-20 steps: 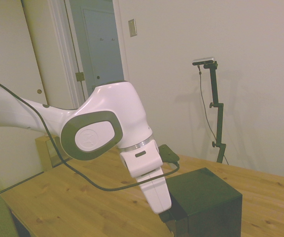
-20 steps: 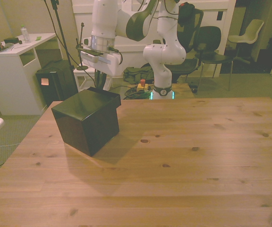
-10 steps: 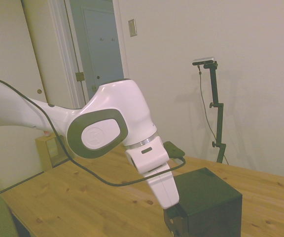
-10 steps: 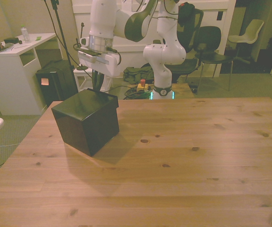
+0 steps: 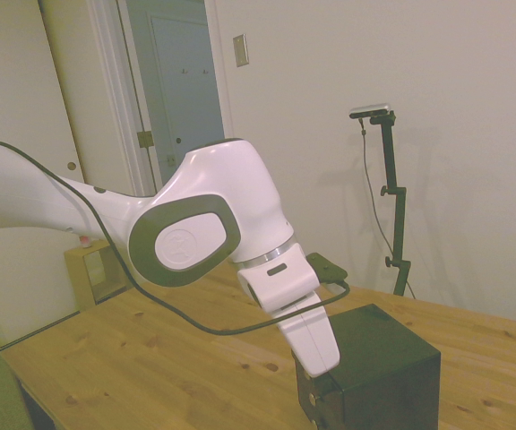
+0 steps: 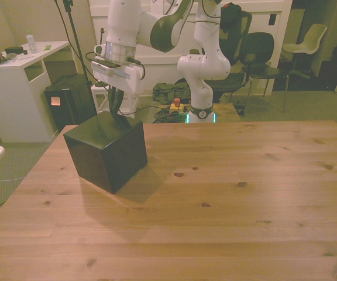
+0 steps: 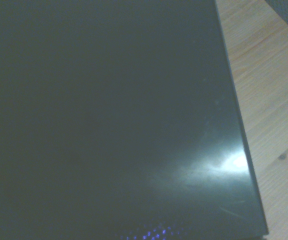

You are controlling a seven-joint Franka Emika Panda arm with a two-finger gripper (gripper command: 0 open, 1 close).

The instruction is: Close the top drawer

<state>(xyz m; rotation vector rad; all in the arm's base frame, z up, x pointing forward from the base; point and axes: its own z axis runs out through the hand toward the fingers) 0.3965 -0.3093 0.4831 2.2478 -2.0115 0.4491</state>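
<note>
Surface: one wooden plank table [image 6: 227,193]; bare wood around the cabinet
Cabinets: one small black cube cabinet [image 6: 107,149], near the front view's left
Top drawer: on the cabinet's far face, hidden
Gripper [image 5: 316,394]: at the cabinet's upper far edge; fingers closed

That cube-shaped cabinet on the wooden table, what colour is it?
Plain glossy black all over, the cube cabinet shows best in the front view.
</note>
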